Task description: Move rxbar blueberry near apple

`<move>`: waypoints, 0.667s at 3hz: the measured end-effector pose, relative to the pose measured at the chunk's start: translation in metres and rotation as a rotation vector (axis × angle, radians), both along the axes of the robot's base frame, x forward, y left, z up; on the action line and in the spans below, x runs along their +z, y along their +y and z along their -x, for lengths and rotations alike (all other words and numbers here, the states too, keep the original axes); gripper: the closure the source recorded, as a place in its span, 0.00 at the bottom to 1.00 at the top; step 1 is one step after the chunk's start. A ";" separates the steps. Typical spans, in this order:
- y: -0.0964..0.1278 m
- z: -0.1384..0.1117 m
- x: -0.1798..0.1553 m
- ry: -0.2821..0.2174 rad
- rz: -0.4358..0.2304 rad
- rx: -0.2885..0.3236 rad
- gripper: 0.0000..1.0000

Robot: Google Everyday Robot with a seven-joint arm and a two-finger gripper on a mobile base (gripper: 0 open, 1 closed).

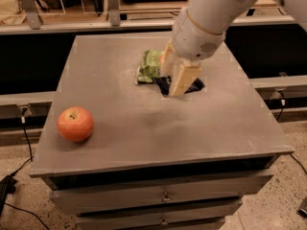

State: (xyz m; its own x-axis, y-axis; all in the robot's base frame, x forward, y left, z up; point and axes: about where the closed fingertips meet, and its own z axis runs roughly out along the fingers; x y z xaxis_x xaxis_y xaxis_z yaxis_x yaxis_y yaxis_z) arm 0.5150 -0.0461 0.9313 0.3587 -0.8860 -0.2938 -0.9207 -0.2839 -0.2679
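The pincer (171, 85) is hanging over the rear centre of the grey bench (144, 143), beneath the white arm (207, 18). Its cream fingers (183, 78) are clamping the rxbar blueberry (195, 86), whose dark wrapper is showing on both sides of them. A green chip bag (149, 65) is lying just behind the pincer. The apple (75, 123) is sitting upright near the bench's front left edge, well apart from the bar

grey table (144, 133) with drawers (120, 199), speckled floor (14, 164), pale rail (48, 28) behind, warm dim light
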 end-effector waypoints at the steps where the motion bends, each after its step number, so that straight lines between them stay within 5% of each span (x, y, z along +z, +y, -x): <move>1: 0.063 -0.004 -0.006 0.018 0.029 0.028 1.00; 2: 0.119 -0.006 -0.022 0.051 0.061 0.039 1.00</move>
State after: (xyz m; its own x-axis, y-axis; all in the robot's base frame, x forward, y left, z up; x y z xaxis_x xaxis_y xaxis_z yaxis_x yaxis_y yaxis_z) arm 0.5205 0.0724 0.9096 0.3789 -0.8887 -0.2583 -0.9207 -0.3337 -0.2024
